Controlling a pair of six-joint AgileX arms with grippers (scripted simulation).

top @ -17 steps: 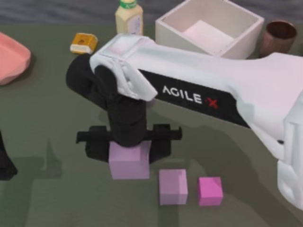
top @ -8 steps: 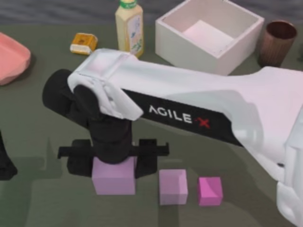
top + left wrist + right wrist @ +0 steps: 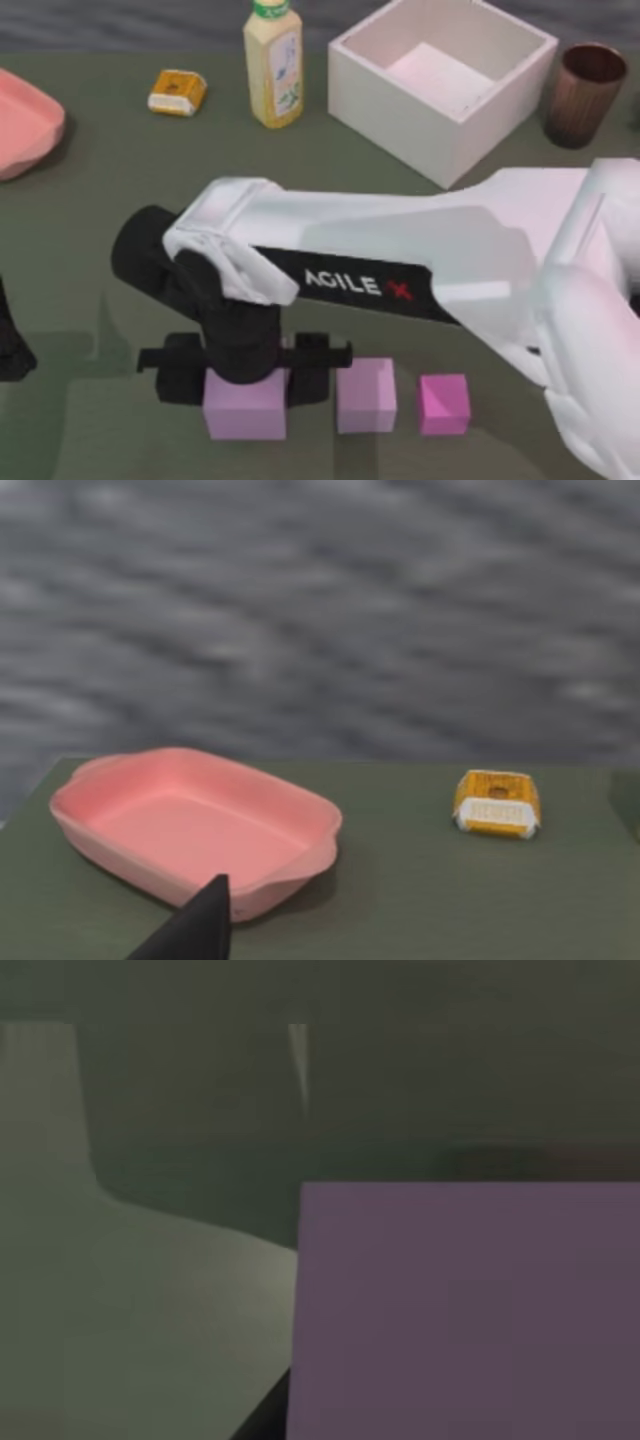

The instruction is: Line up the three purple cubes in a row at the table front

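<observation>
A pink dish (image 3: 195,825), yellow packet (image 3: 177,92), bottle (image 3: 274,65), white box (image 3: 442,80) and brown cup (image 3: 585,93).

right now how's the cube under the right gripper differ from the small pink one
The large lilac cube is bigger and paler; the small magenta cube is smaller and brighter. The large one is held in the right gripper at the row's left end; the small one stands free at its right end. Only the small one rests on the table.

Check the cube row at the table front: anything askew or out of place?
Nothing stands out. The large cube, medium cube and small cube sit square in one row, with a wider gap beside the large one. The right gripper is over the large cube, jaws either side. Bottle upright.
</observation>
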